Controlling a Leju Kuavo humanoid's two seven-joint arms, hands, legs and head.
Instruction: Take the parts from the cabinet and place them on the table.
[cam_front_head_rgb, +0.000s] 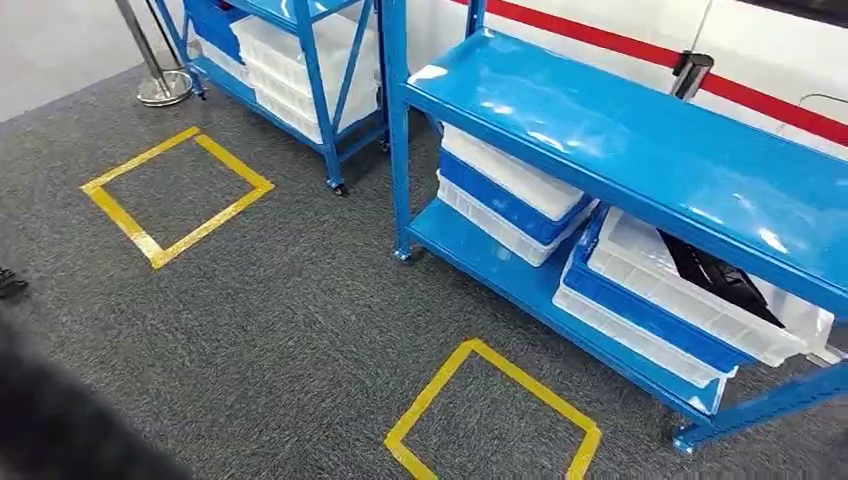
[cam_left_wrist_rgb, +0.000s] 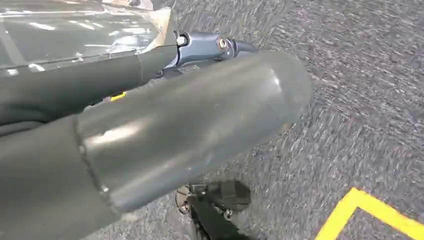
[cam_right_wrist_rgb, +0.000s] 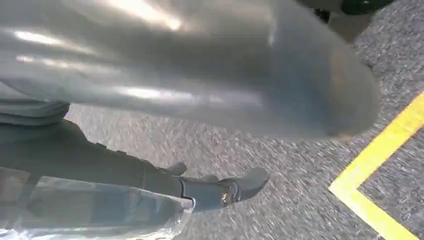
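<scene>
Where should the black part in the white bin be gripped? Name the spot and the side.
Grip the black part on its exposed upper edge, reaching in from the open front, under the top shelf. It lies slanted in the white bin and the shelf overhangs it, so coming straight down looks blocked. Finer shape is too dark to tell.

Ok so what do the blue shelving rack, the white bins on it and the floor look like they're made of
Blue shelving rack: looks like painted or powder-coated metal, glossy, with bright glare streaks on its top shelf.
White bins: probably moulded plastic, slightly shiny, with ribbed rims, stacked with blue ones.
Floor: seemingly short-pile grey carpet, matte and speckled, with yellow tape squares stuck on it.
</scene>
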